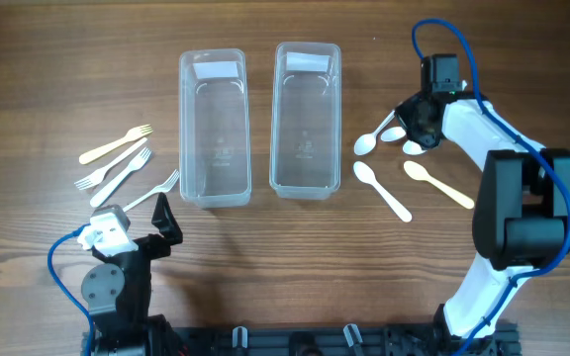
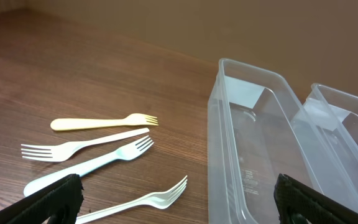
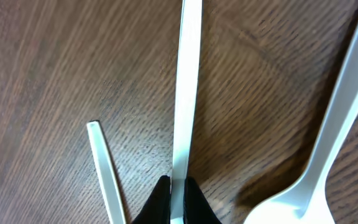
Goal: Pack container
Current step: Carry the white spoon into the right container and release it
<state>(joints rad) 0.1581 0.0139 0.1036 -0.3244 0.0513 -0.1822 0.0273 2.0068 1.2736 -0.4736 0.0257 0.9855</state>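
Note:
Two clear plastic containers stand side by side, the left one (image 1: 214,129) and the right one (image 1: 306,119), both empty. Several plastic forks (image 1: 117,168) lie left of them; they also show in the left wrist view (image 2: 86,146). Several spoons (image 1: 382,190) lie to the right. My right gripper (image 1: 411,121) is low over the spoons and shut on the handle of a white spoon (image 3: 185,93), pinched between its fingertips (image 3: 178,194). My left gripper (image 1: 156,225) is open and empty near the front left, with a white fork (image 2: 148,198) lying on the table below and ahead of it.
In the right wrist view another white handle (image 3: 104,168) lies left of the held one and a white spoon (image 3: 328,149) lies to its right. A cream spoon (image 1: 439,184) lies at the far right. The left container's wall (image 2: 229,155) is close to my left gripper.

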